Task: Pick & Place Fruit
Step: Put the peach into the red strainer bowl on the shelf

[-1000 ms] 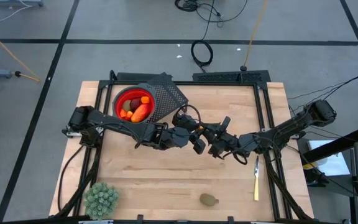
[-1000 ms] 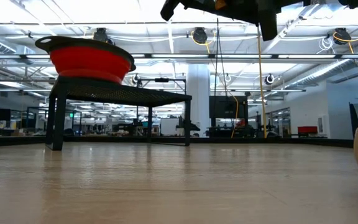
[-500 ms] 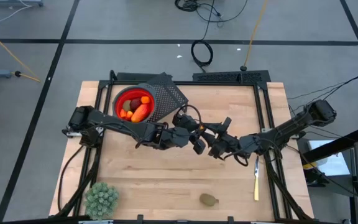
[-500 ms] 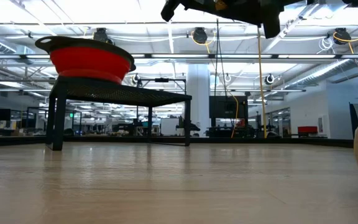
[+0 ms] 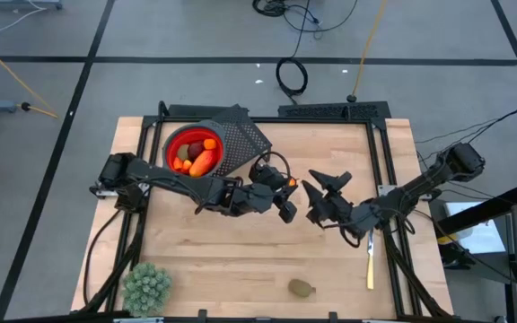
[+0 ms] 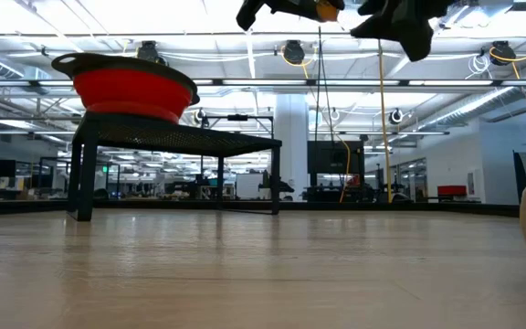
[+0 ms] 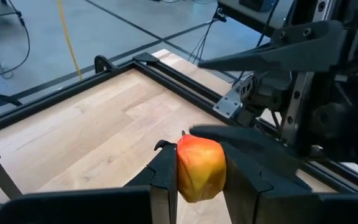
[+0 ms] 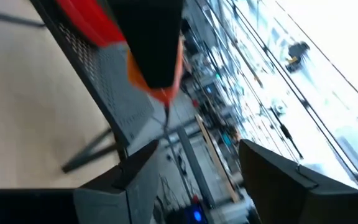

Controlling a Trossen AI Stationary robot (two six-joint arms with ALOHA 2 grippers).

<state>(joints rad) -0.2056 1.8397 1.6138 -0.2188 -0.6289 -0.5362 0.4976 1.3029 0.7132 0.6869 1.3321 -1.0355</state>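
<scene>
We judge a handover just done: our left hand grips the orange fruit, our right hand beside it hangs spread and empty, so next we carry it to the red bowl behind that hand.

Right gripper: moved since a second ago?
Yes. The right gripper opened and backed away from the left gripper toward the knife; the left holds the orange fruit.

The left arm reaches from the left side across to the middle of the table. The left gripper is closed on a small orange-red toy fruit piece, raised above the table. The right gripper is just beside it, its two dark fingers spread apart, holding nothing.
</scene>
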